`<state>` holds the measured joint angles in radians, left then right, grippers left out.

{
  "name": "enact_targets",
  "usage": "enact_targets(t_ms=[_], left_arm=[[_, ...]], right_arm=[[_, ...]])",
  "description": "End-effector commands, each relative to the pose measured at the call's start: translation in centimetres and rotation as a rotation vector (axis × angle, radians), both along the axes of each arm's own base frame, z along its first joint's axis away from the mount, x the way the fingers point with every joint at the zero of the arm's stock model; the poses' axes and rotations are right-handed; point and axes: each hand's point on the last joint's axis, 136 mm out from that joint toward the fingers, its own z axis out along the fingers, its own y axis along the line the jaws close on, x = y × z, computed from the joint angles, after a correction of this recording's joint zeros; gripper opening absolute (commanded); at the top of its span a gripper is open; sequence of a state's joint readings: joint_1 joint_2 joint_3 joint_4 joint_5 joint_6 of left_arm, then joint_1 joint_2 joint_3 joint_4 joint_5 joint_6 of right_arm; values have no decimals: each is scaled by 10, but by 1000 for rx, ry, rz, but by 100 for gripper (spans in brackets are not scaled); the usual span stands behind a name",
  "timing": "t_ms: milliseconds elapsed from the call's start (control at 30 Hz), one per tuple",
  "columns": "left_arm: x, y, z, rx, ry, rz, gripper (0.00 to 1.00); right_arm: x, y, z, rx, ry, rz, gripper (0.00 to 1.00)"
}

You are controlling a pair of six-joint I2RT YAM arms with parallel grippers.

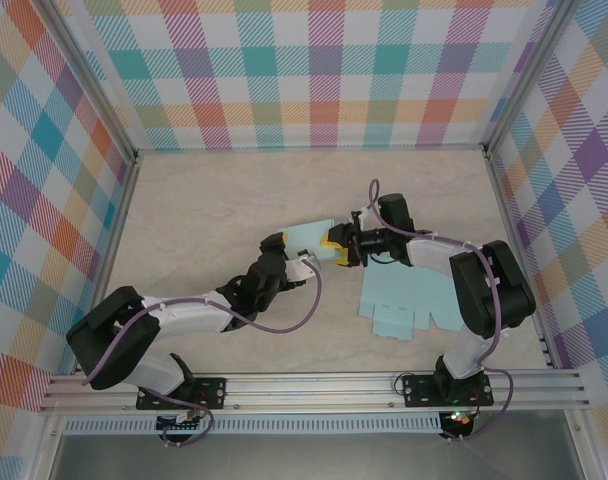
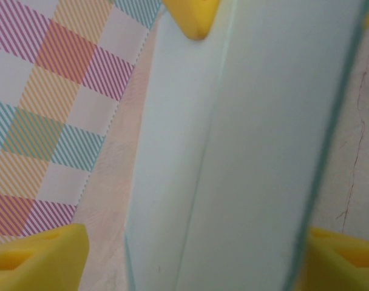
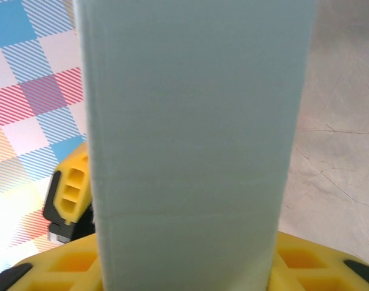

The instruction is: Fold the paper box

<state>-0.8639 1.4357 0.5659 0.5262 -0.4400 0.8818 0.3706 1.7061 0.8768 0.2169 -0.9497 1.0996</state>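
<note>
The pale blue box [image 1: 306, 238] is near the middle of the desk [image 1: 204, 200], between the two arms. The right claw [image 1: 336, 248] is closed part way on the box's right edge. In the wrist view, a panel rises straight out from between its yellow fingers [image 3: 57, 273]. The left claw [image 1: 298, 258] stands wide, straddling the box's near end, with one pad [image 2: 39, 257] apart from the card and the other just at its edge. A flat blue sheet [image 1: 409, 300] lies on the desk under the right arm.
</note>
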Motion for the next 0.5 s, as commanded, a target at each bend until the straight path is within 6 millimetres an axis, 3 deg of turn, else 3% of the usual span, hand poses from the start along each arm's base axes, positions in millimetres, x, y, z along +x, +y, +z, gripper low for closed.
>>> enact_targets(t_ms=[0, 200, 400, 467], left_arm=[[5, -7, 17, -27, -30, 19, 76], [3, -2, 18, -3, 5, 28, 64], [-12, -1, 17, 13, 97, -13, 47], [-17, 2, 17, 24, 121, -20, 45]], right_arm=[[-9, -1, -3, 14, 22, 31, 48], [-9, -1, -5, 13, 27, 34, 51], [-10, -1, -10, 3, 26, 32, 52], [-10, -1, -10, 4, 24, 33, 54]])
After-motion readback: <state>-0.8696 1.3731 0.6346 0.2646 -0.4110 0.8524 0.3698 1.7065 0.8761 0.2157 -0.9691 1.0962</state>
